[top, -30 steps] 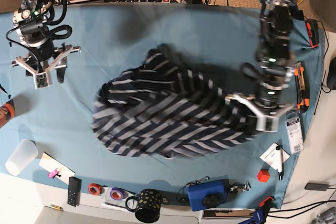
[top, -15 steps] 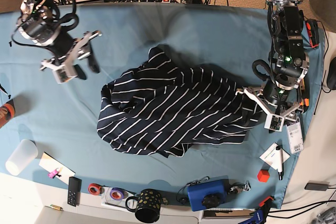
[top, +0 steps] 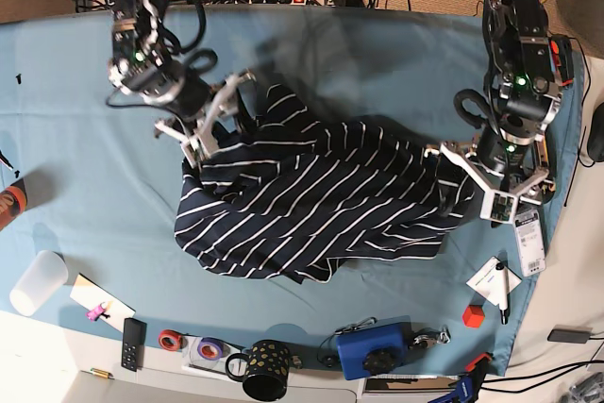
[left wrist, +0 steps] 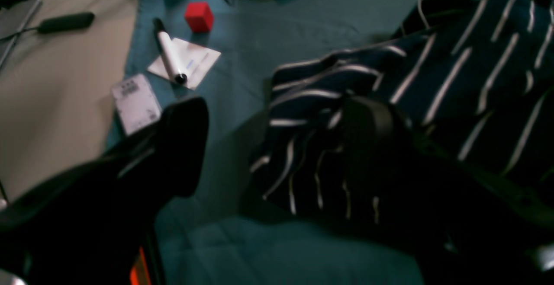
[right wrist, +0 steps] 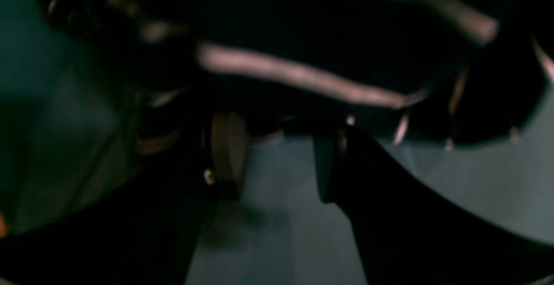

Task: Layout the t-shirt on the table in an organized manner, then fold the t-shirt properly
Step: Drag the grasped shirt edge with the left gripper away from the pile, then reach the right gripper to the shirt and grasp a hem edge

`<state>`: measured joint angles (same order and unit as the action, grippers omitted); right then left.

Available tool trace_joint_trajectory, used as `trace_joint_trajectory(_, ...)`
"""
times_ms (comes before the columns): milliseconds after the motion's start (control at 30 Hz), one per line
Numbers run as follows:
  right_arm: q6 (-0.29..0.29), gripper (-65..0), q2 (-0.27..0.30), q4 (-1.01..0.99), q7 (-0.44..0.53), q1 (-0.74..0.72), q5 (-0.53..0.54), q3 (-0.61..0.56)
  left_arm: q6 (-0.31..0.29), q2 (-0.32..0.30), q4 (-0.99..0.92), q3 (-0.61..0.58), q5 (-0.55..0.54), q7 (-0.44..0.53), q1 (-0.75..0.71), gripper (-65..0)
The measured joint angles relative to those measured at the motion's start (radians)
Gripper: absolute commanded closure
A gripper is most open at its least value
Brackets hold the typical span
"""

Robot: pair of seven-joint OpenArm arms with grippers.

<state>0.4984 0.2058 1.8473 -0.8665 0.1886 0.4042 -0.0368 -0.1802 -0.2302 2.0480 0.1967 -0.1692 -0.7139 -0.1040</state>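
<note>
The t-shirt (top: 311, 200) lies crumpled in a loose heap near the middle of the table (top: 377, 54), its white stripes running at slants and its edges bunched and folded over rather than spread flat. At the heap's far corner, on the base view's left, the right gripper (top: 215, 122) is at the cloth's edge; its 2 fingers stand parted in both the base view and the right wrist view, where blurred striped fabric fills the space just ahead of the fingers (right wrist: 227, 155), but whether they touch the cloth cannot be told. At the opposite end of the heap the left gripper (top: 491, 181) hangs over the shirt's bunched edge with its jaws spread wide; in the left wrist view 1 finger sits over bare teal cloth and the other hangs above the striped fabric, with nothing pinched between them. Beyond that arm, near the table's edge, sit a red cube (left wrist: 199, 17), a marker pen (left wrist: 169, 58) lying across a white card (left wrist: 186, 62), and a small white label (left wrist: 135, 102). Along the near edge stand a dotted black mug (top: 266, 370), a blue box (top: 373, 348), 2 tape rolls (top: 189, 344) and a clear plastic cup (top: 36, 282).
</note>
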Motion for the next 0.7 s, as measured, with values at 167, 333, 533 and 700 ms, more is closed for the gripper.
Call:
trace_joint_trajectory(167,0.0,-5.7,-0.057,-0.002,0.004,-0.098,0.002,0.0,0.0,0.0,0.0,0.0,0.0,0.003,-0.029,-47.7)
trace_joint_trajectory(333,-0.027,0.0,-0.061,-0.002,0.002,-0.187,-0.062,0.002,0.0,0.0,0.0,0.0,0.0,0.008,-0.031,-47.7)
trace_joint_trajectory(533,-0.076,0.0,-0.062,-0.002,0.03,-0.344,-0.065,0.057,0.0,0.0,0.0,0.0,0.0,0.007,-0.032,-47.7)
trace_joint_trajectory(700,-0.072,0.0,-0.062,-0.004,0.038,-0.481,-0.072,0.125,0.001,0.0,0.0,0.0,-0.001,0.01,-0.072,-47.7)
